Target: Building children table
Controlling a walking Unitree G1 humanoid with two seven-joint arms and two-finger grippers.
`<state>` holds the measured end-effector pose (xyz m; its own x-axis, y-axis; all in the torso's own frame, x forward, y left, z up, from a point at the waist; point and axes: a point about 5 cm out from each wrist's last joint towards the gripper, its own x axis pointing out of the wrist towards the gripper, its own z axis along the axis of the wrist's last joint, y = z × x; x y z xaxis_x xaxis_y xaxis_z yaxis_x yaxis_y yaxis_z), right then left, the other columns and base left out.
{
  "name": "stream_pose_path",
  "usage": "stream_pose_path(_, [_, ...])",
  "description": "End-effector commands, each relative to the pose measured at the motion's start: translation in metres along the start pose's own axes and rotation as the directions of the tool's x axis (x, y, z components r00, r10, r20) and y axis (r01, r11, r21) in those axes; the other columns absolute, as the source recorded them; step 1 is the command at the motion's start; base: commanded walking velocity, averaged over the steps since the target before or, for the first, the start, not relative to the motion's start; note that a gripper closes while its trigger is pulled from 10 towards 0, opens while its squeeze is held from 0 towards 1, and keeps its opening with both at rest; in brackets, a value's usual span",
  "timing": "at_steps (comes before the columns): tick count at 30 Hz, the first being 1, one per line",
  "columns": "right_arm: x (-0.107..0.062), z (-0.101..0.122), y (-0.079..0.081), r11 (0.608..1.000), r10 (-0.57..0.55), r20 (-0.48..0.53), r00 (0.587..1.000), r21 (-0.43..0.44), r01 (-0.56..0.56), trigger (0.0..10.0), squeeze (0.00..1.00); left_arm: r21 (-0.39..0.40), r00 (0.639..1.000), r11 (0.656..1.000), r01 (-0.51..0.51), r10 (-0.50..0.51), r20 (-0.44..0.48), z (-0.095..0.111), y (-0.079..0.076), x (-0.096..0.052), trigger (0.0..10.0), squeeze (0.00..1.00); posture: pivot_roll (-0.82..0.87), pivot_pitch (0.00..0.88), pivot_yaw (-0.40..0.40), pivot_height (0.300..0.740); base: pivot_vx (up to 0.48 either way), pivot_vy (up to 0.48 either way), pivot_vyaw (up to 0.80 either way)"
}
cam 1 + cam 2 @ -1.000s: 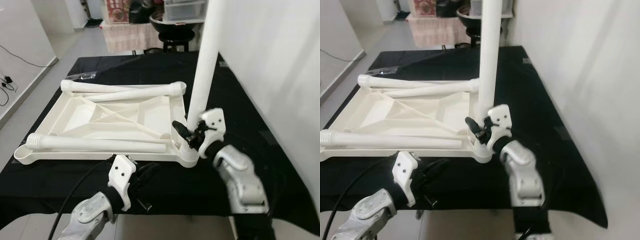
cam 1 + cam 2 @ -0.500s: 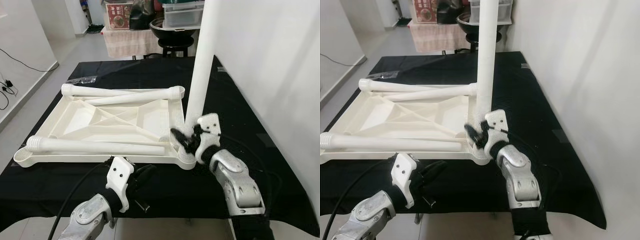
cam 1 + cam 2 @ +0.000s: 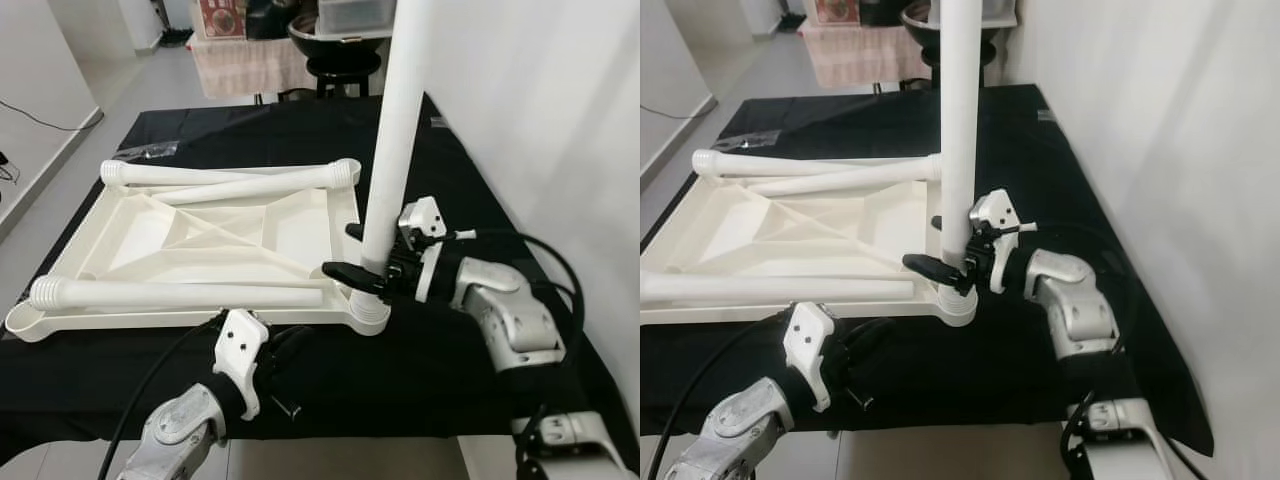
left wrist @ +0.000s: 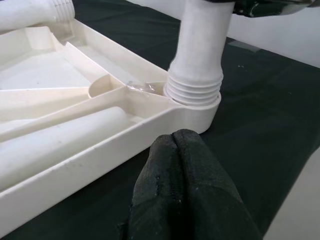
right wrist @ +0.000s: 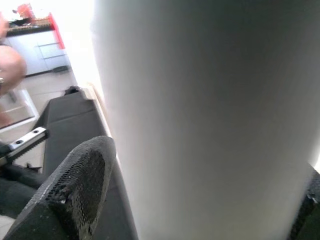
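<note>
- The black cloth [image 3: 470,140] covers the work surface, with a white wall on the right.
- The white table top [image 3: 150,240] lies upside down on the cloth, left of centre, its ribbed underside facing up.
- One upright leg [image 3: 393,130] stands in the near-right corner socket [image 3: 368,312]; its ribbed collar sits down against the socket rim, so by my reading this leg is seated or nearly so.
- Three loose legs are left: a near leg [image 3: 180,293] lying along the top's near edge, and two far legs [image 3: 230,176] lying along its far edge. The other three corners look unfilled, so roughly a quarter of the job is done.
- The right gripper [image 3: 362,252] reaches in from the right, its two black fingers astride the upright leg just above the collar, gripping it.
- The left gripper [image 3: 283,350] hovers over the cloth just near of the top's near edge, fingers pressed together and holding nothing.
</note>
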<state>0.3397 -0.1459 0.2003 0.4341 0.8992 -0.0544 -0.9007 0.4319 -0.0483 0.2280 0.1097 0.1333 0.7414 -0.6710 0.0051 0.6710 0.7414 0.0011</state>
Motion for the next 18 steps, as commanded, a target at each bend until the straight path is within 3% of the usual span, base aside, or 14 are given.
stream_pose_path(1, [0.007, 0.001, -0.003, 1.000, 0.025, -0.003, 1.000, -0.012, -0.025, 10.0, 0.00, -0.008, 1.000, 1.000, 0.003, -0.003, -0.020, -0.004, -0.003, -0.002, 10.0, 0.00, 0.04, 0.089, 0.002, 0.740, 0.000, 0.000, 0.00])
stream_pose_path(2, [0.008, 0.002, -0.006, 1.000, 0.019, -0.004, 1.000, -0.016, -0.019, 10.0, 0.00, -0.009, 1.000, 1.000, 0.005, -0.005, -0.022, -0.004, -0.003, -0.002, 10.0, 0.00, 0.04, 0.089, 0.002, 0.740, 0.000, 0.000, 0.00])
stream_pose_path(3, [0.008, 0.003, -0.009, 1.000, 0.018, 0.001, 1.000, -0.003, -0.018, 8.9, 0.00, -0.009, 1.000, 1.000, 0.006, -0.006, -0.023, -0.004, -0.004, -0.002, 10.0, 0.00, 0.04, 0.088, 0.002, 0.740, 0.000, 0.000, 0.00])
stream_pose_path(4, [0.008, 0.003, -0.009, 1.000, 0.018, 0.001, 1.000, -0.003, -0.018, 8.9, 0.00, -0.009, 1.000, 1.000, 0.006, -0.006, -0.023, -0.004, -0.004, -0.002, 10.0, 0.00, 0.04, 0.088, 0.002, 0.740, 0.000, 0.000, 0.00])
stream_pose_path(5, [0.009, 0.004, -0.011, 1.000, 0.021, 0.008, 1.000, 0.004, -0.021, 2.2, 0.00, -0.009, 1.000, 1.000, 0.006, -0.007, -0.024, -0.005, -0.004, -0.002, 10.0, 0.00, 0.04, 0.089, 0.002, 0.740, 0.000, 0.000, 0.00])
stream_pose_path(6, [0.009, 0.004, -0.011, 1.000, 0.021, 0.008, 1.000, 0.004, -0.021, 2.2, 0.00, -0.009, 1.000, 1.000, 0.006, -0.007, -0.024, -0.005, -0.004, -0.002, 10.0, 0.00, 0.04, 0.089, 0.002, 0.740, 0.000, 0.000, 0.00])
stream_pose_path(7, [0.009, 0.005, -0.014, 0.999, 0.047, 0.020, 0.999, 0.026, -0.047, 0.0, 0.00, -0.009, 1.000, 1.000, 0.007, -0.007, -0.025, -0.005, -0.005, -0.003, 10.0, 0.00, 0.05, 0.088, 0.001, 0.740, 0.000, 0.000, 0.00])
stream_pose_path(18, [0.002, 0.000, -0.016, 0.992, 0.118, 0.012, 0.993, 0.043, -0.118, 0.0, 0.00, -0.013, 1.000, 1.000, 0.006, -0.007, -0.029, -0.006, -0.006, -0.003, 10.0, 0.00, 0.05, 0.085, -0.001, 0.740, 0.000, 0.000, 0.00])
